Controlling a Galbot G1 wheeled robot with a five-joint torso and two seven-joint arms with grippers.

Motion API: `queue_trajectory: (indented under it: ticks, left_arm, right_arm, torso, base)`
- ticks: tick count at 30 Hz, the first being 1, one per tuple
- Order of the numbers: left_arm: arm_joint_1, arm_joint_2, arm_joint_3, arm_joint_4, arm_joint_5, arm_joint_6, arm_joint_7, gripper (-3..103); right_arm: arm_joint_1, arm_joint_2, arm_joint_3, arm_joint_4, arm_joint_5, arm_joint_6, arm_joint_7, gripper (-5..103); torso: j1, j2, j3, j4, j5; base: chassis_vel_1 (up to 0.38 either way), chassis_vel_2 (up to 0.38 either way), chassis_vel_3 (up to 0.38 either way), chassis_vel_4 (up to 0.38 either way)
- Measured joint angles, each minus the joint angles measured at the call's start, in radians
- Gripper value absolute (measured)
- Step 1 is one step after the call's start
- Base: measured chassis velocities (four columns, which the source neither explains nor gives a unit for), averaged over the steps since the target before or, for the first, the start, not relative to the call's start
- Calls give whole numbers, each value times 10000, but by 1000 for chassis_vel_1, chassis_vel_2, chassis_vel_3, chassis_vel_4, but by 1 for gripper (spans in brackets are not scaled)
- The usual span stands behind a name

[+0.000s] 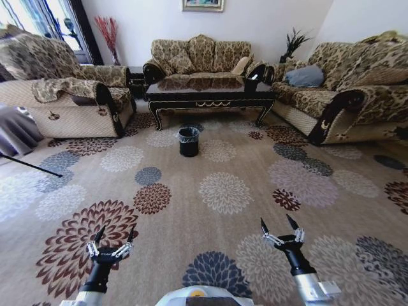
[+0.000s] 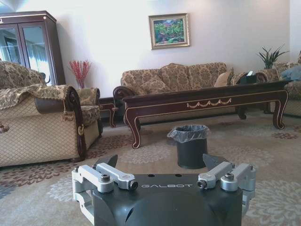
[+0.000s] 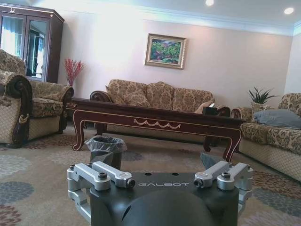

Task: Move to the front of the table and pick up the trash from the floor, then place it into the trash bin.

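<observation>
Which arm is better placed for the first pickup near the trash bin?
Neither clearly: left hand and right hand are both open, low and far from the trash bin; slightly left, as the bin stands left of centre.

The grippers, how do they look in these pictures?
The left gripper and the right gripper are alike: two black pointed fingertips on silver metal linkages with round bolts, a black wrist. The dark housing carries the lettering GALBOT. The right forearm ends in a silver-grey sleeve.
</observation>
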Motion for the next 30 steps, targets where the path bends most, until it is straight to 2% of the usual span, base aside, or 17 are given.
queue_trajectory:
  ticks: [7,30]
  left_arm:
    - [0,0,0,0,0,0,0,100]
    - [0,0,0,0,0,-1,0,100]
  right_arm:
    - [0,0,0,0,0,0,0,100]
    - [0,0,0,0,0,0,0,100]
  torso:
    - [65,349,286,0,0]
    - [296,1237,947,0,0]
  base:
    - [0,0,0,0]
    - [0,0,0,0]
